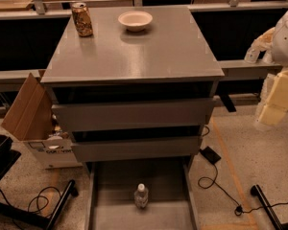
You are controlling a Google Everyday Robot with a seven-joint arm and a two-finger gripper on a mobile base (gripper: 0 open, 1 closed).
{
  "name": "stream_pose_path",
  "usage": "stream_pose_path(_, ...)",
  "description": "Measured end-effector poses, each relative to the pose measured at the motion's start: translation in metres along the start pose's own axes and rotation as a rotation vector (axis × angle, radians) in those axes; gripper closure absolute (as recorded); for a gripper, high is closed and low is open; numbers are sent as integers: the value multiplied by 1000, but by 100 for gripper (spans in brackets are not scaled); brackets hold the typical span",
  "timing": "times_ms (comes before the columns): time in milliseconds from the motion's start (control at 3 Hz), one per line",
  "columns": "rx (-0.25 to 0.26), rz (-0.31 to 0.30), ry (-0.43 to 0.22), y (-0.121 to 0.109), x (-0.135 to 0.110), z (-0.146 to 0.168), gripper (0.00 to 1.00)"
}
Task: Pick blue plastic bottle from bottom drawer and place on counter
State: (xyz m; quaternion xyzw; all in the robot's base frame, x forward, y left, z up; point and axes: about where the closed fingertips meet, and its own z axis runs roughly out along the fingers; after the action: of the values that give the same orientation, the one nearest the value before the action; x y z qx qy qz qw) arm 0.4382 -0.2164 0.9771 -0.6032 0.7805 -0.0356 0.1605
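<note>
The blue plastic bottle (141, 195) stands upright on the floor of the bottom drawer (105, 190), which is pulled out toward me at the base of the cabinet. It is clear with a white cap. The counter (149, 51) is the grey top slab above. My gripper (273, 102) shows as cream-coloured blocks at the right edge, beside the cabinet at the height of the upper drawers, well up and to the right of the bottle and holding nothing that I can see.
A brown dented can (81, 19) and a white bowl (135, 20) stand at the back of the counter. Part of my gripper shows in front of the right ledge. A cardboard box (31, 119) stands left of the cabinet. Cables (216, 181) and a black plug lie on the floor at right.
</note>
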Motion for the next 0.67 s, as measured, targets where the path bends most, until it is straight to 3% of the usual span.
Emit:
stream_pose_path(333, 0, 0, 0, 0, 0, 0, 0)
stream_pose_path(667, 6, 13, -40, 3, 3, 4, 0)
